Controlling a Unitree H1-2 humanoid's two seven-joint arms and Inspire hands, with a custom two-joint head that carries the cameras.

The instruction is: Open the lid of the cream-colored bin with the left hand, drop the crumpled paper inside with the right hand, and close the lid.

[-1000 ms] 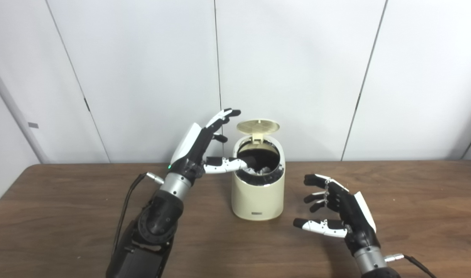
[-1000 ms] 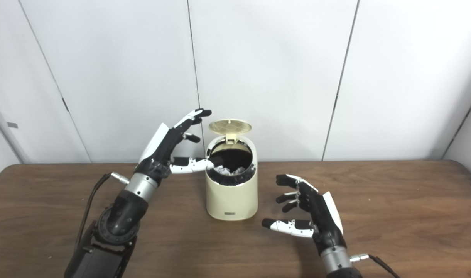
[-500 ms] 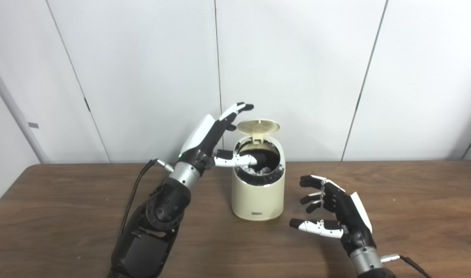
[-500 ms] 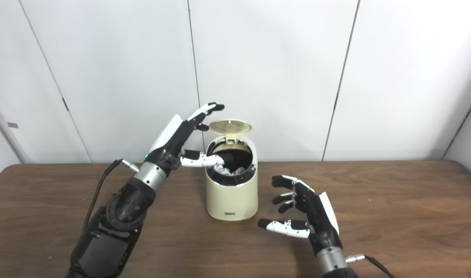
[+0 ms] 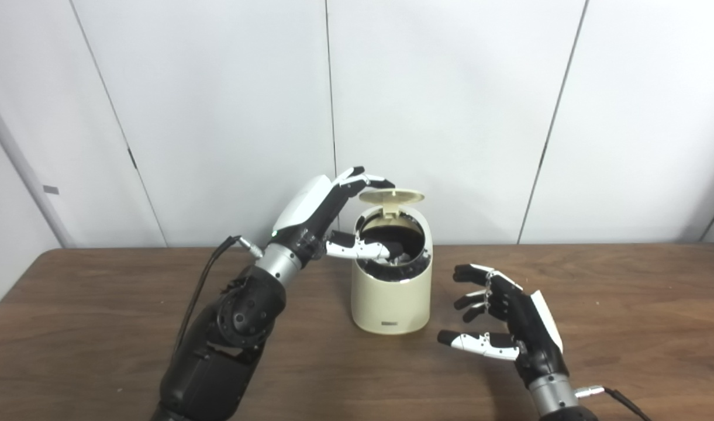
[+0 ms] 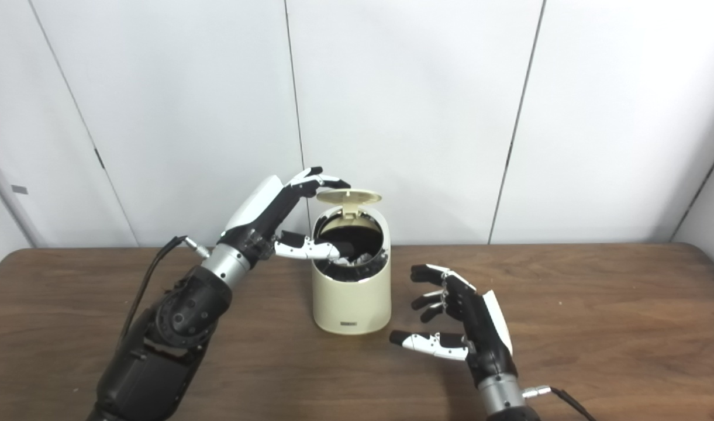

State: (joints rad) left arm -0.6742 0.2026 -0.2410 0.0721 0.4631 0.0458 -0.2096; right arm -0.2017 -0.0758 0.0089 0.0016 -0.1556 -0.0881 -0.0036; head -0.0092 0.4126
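At a brown table [image 5: 99, 327] before pale wall panels, the robot's left hand [image 5: 316, 216] reached up from the left, arm raised and wrist angled toward the cream-colored bin [image 5: 392, 292]. Its fingers [image 5: 365, 178] lay spread across the left edge of the lid [image 5: 392, 196], which stood hinged up at the back, still tilted partway up above the opening; the thumb stretched across the bin's near rim. The hand gripped nothing, fingers resting on the lid rather than closed around it.

Inside the dark-lined bin, the crumpled paper [image 6: 359, 259] showed as pale creases just below the rim, suggesting the drop was done. Only the closing appeared to remain, with the lid yet to be pressed down.

To the right, the right hand [image 5: 511, 321] hovered low over the table beside the bin and apart from it, palm turned inward, fingers loosely curled and separated, thumb extended toward the bin, holding nothing.
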